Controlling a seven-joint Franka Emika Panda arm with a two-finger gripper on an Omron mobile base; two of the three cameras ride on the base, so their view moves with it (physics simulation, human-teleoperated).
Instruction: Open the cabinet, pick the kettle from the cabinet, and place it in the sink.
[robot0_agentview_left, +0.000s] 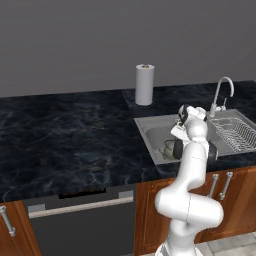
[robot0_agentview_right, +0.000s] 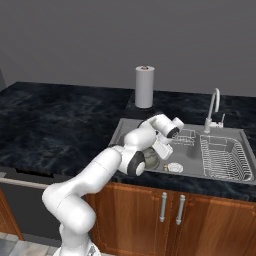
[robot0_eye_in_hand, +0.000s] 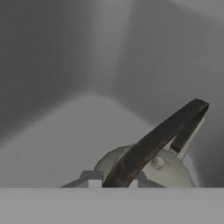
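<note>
So the gripper (robot0_eye_in_hand: 113, 181) is pinching the kettle (robot0_eye_in_hand: 148, 168) by its dark arched handle (robot0_eye_in_hand: 157, 140), jaws squeezed nearly together on it. The kettle is sitting down inside the sink (robot0_agentview_right: 131, 131), over at the basin's left end. The wire dish rack (robot0_agentview_right: 225, 159) is taking up the right end, faucet (robot0_agentview_right: 212, 110) along the back edge.

The arm (robot0_agentview_right: 100, 172) reaches forward and bends down at the wrist; the gripper (robot0_eye_in_hand: 113, 181) points downward, its fingers (robot0_eye_in_hand: 91, 178) closed tight on a dark handle
</note>
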